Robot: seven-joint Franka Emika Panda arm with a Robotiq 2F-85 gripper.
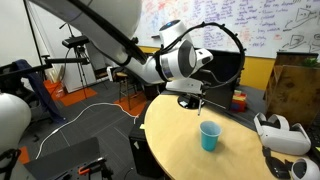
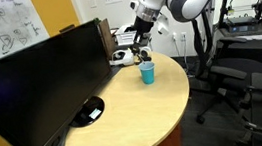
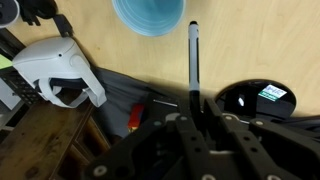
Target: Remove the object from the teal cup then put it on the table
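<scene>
The teal cup (image 1: pixel 209 136) stands upright on the light-yellow table (image 1: pixel 170 150). It also shows in the other exterior view (image 2: pixel 147 74) and at the top edge of the wrist view (image 3: pixel 148 14). My gripper (image 3: pixel 195 108) is shut on the object (image 3: pixel 193 60), a thin grey stick that points out from the jaws. The stick's tip is beside the cup's rim, outside the cup, over the tabletop (image 3: pixel 100 40). In both exterior views the gripper (image 1: pixel 190 100) (image 2: pixel 144 51) hangs above the cup, just off to one side.
A white headset (image 3: pixel 55 70) (image 1: pixel 280 135) lies at the table edge. A black round foot supports a large black monitor (image 2: pixel 41 79). A red-orange container (image 1: pixel 238 100) stands at the far side of the table.
</scene>
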